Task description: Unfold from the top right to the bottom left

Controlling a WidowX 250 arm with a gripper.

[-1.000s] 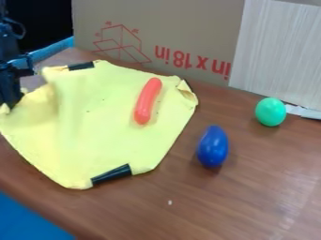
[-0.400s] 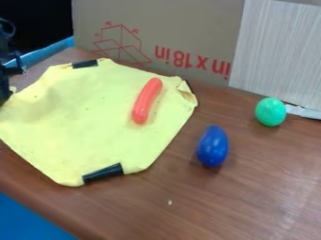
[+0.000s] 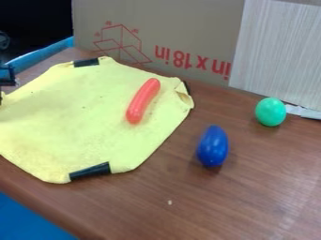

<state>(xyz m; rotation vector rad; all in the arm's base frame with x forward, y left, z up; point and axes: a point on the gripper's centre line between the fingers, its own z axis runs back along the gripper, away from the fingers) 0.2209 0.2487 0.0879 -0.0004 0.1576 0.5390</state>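
1. Here, the gripper [image 3: 2, 96] is seen at the view's left edge, beside the yellow cloth [image 3: 81, 117]; whether it is clamped on fabric or held apart cannot be told.
2. The cloth is spread broadly rightward from the gripper, nearly flat; that edge position is presumably meant for drawing fabric outward.
3. Well across from the gripper, a curled corner [image 3: 184, 97] is left unflattened, so the unfolding is judged nearly finished.
4. The orange-red toy [image 3: 143, 101] is carried on the cloth, short of that corner; it could be dragged by any pull.
5. Farther off, the blue egg-shaped toy [image 3: 212, 146] and green round toy [image 3: 271, 112] are set clear of the fabric, so neither should be disturbed.
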